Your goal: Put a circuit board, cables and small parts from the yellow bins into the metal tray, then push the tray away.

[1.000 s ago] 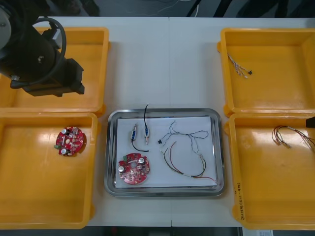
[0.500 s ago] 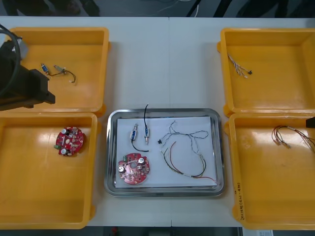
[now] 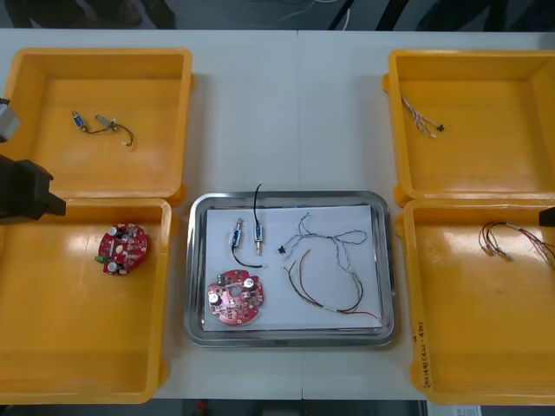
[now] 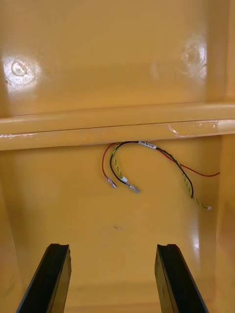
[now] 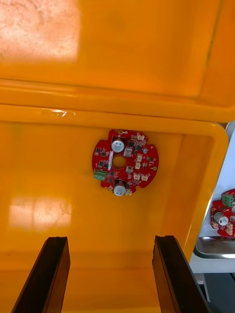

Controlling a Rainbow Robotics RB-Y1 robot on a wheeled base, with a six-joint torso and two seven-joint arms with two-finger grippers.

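The metal tray (image 3: pixel 198 260), white inside, sits mid-table. It holds a red circuit board (image 3: pixel 234 297), two small metal parts (image 3: pixel 247 232), a black cable (image 3: pixel 257 204), a twisted blue and white cable (image 3: pixel 334 243) and a red and yellow cable (image 3: pixel 325 293). My left gripper (image 5: pixel 111 274) hangs open over the near left yellow bin (image 5: pixel 44 156), above and short of a second circuit board (image 5: pixel 125 161). My right gripper (image 4: pixel 112 279) is open and empty over the near right bin (image 4: pixel 58 205), short of a red and yellow cable (image 4: pixel 152 166).
The left arm (image 3: pixel 22 189) shows at the left edge, the right arm (image 3: pixel 547 216) at the right edge. The far left bin (image 3: pixel 156 165) holds small metal parts (image 3: pixel 102 124). A twisted cable (image 3: pixel 421 116) lies in the far right bin (image 3: pixel 486 165).
The left arm has pulled back from over the far left bin toward the left edge, uncovering the small metal parts there. Nothing in the tray has moved.
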